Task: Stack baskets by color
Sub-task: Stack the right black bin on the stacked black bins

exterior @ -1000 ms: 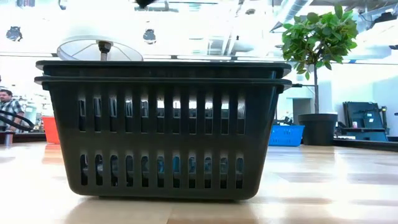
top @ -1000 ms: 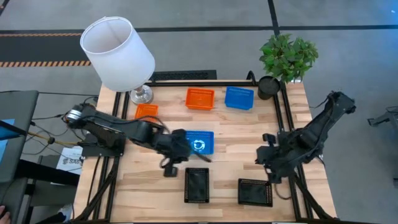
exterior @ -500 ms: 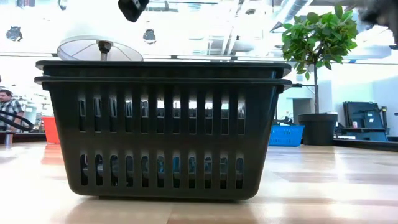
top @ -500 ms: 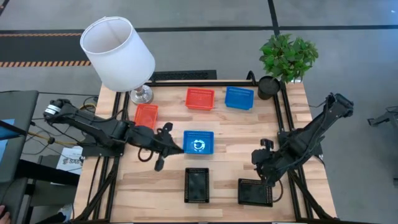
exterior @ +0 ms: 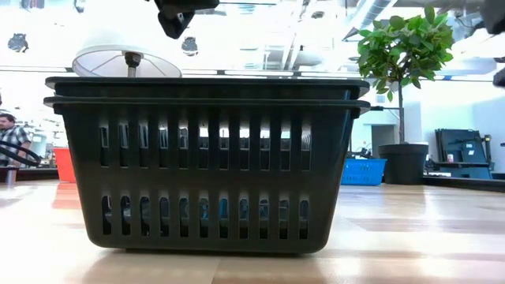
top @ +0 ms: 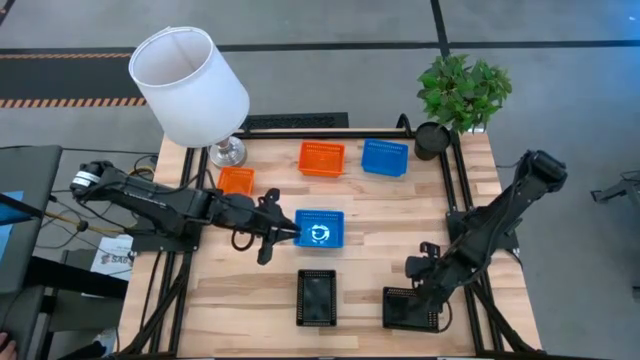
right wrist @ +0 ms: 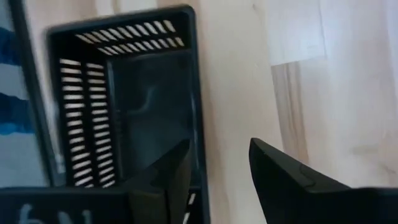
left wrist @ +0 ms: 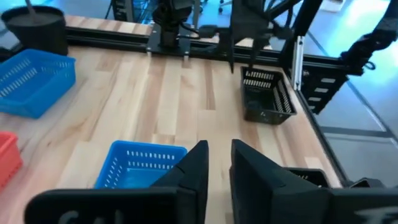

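Six baskets show in the high view. Two orange ones (top: 236, 180) (top: 322, 158) and a blue one (top: 384, 157) sit toward the far side, and another blue one (top: 320, 228) at mid-table. Near the front edge stand two black ones (top: 317, 297) (top: 410, 308). The low view shows the nearer black basket (exterior: 207, 166) with two rims, one nested in the other. My left gripper (top: 283, 231) (left wrist: 217, 165) hovers just left of the middle blue basket (left wrist: 140, 165), narrowly open and empty. My right gripper (top: 418, 275) (right wrist: 217, 162) is open over the right black basket (right wrist: 124, 106), one finger either side of its wall.
A lamp with a white shade (top: 190, 85) stands at the far left corner and a potted plant (top: 455, 100) at the far right. Black frame rails (top: 460, 200) run along the table's sides. A person (exterior: 9, 130) shows in the room behind. Bare wood lies between the baskets.
My left gripper has shifted slightly toward the table's far side and tipped up nearer to level. My right gripper has sunk toward the black basket at the near right. No basket has moved.
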You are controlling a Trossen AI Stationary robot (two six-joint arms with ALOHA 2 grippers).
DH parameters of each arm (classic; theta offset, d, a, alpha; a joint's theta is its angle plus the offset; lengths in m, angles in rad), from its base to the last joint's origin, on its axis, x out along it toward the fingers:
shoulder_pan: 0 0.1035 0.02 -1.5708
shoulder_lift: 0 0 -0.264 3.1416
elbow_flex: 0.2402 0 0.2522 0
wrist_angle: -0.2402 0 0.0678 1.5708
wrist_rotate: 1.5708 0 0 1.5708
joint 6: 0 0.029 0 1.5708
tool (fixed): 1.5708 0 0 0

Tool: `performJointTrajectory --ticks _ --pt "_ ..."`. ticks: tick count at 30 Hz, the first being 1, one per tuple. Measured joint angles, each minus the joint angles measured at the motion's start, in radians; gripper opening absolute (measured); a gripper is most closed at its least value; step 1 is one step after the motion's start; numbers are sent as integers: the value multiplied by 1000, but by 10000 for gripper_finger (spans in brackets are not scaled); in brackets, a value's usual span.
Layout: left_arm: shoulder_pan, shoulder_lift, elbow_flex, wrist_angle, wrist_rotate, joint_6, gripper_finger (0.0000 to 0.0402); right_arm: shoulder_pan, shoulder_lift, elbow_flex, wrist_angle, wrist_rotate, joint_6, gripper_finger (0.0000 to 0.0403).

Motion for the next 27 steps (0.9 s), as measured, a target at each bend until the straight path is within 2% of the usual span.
performJointTrajectory --ticks 11,17,20,22,25,27 --pt "10 0 1 -2 13 -32 71 -2 146 -33 141 -73 -36 179" --pt "10 0 1 -3 13 -58 71 -4 227 -33 141 -69 -33 169" --pt "10 0 1 -6 13 -79 71 -9 234 -33 136 -67 15 142" --pt "10 0 2 -10 13 -89 71 -9 221 -33 148 -74 24 106" --pt "10 -2 2 -31 35 -102 71 -9 175 -32 152 -81 25 28" --pt "10 -11 2 -71 43 -102 71 -18 133 -32 159 -84 42 15"
